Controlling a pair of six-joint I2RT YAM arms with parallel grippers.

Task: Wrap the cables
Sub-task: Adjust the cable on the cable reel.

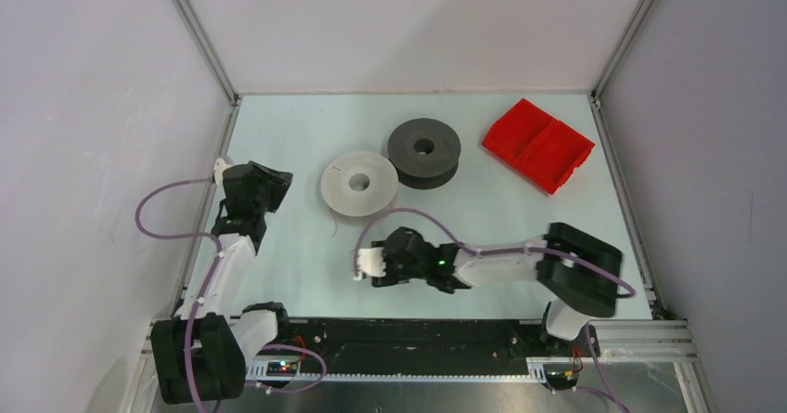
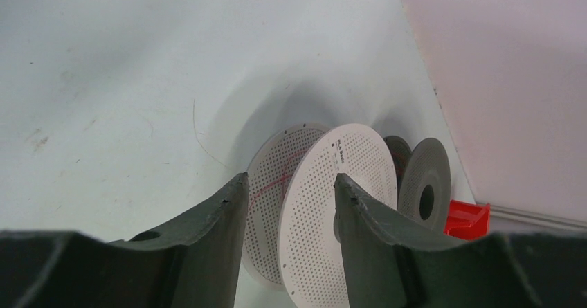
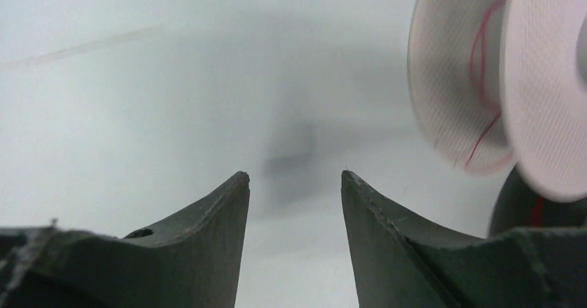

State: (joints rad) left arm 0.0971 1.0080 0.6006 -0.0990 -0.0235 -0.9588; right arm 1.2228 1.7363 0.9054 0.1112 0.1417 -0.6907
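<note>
Spools flat on desk (image 1: 520, 218): white spool (image 1: 359, 183), with dark grey spool (image 1: 424, 151) at its 2 o'clock. Loose pale cable (image 2: 197, 131) trails toward 7 o'clock. Left gripper (image 2: 291, 183) at 9 o'clock and right gripper (image 3: 295, 176) at 6 o'clock, both parted, holding nothing.
</note>
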